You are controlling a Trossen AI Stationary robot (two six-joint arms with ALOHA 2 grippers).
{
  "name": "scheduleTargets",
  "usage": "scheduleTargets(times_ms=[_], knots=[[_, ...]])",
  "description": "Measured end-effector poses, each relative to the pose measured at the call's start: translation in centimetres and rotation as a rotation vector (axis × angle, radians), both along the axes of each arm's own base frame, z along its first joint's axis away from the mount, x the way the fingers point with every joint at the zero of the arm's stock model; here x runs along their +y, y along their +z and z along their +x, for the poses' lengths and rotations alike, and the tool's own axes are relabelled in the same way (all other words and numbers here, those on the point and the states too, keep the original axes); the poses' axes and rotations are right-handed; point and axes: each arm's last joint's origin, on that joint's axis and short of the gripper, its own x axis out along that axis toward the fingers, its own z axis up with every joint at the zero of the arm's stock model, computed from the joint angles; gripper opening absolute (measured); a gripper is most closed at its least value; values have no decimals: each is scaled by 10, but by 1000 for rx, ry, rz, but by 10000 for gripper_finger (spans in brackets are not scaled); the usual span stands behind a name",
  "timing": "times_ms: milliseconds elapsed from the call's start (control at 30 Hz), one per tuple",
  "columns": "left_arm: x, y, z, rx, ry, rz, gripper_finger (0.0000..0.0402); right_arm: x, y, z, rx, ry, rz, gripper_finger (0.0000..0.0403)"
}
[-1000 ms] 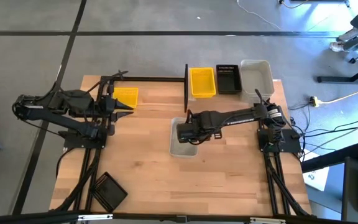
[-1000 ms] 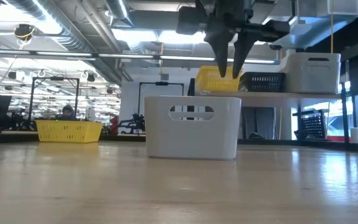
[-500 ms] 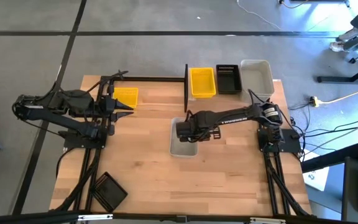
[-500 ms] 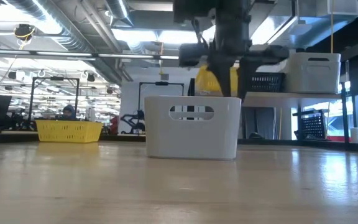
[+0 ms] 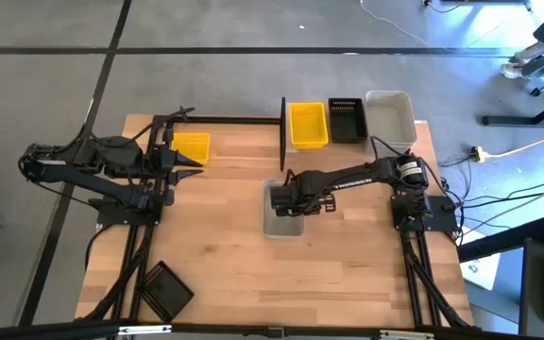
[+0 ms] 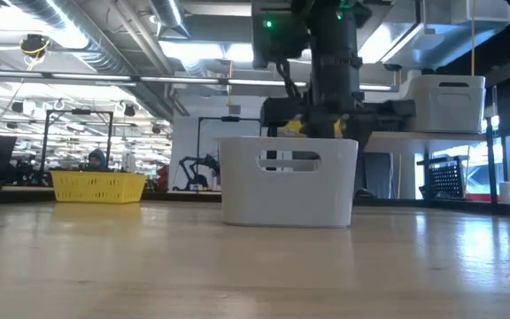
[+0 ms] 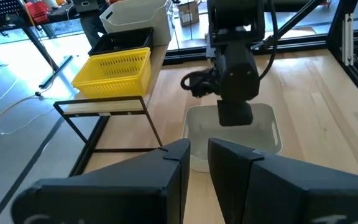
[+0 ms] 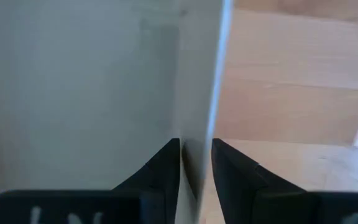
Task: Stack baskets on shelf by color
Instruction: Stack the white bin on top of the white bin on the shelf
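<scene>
Straddling whitish basket [image 5: 282,223] wall w/ right tool [image 8: 196,163], fingers not yet closed on rim; I'd worry it tilts/slips on lift. Left tool [image 7: 197,163] idle, barely parted.

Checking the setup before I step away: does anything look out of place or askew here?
One thing: a black basket sits crooked near the table's front left corner, far from the shelf. The right gripper straddles the whitish basket's wall; the left gripper waits beside a yellow basket.
</scene>
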Motion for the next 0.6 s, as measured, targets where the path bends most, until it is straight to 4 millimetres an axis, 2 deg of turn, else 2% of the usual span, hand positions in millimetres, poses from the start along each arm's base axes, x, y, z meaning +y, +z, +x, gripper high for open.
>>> scheduleTargets(times_ms=[100, 167, 233, 300, 433, 600], knots=[[0, 0, 0, 0, 0, 0, 49, -1, -7, 0, -12, 63, 54, 77], [0, 0, 0, 0, 0, 0, 49, -2, -9, 0, -20, 82, 67, 50], [0, 0, 0, 0, 0, 1, 49, -3, -8, 1, -27, 88, 61, 16], [0, 0, 0, 0, 0, 1, 49, -4, -3, 4, -45, 112, 63, 10], [0, 0, 0, 0, 0, 1, 49, -3, 21, 15, -110, 141, 83, 3], [0, 0, 0, 0, 0, 1, 49, 3, 68, 20, -133, 160, 82, 2]])
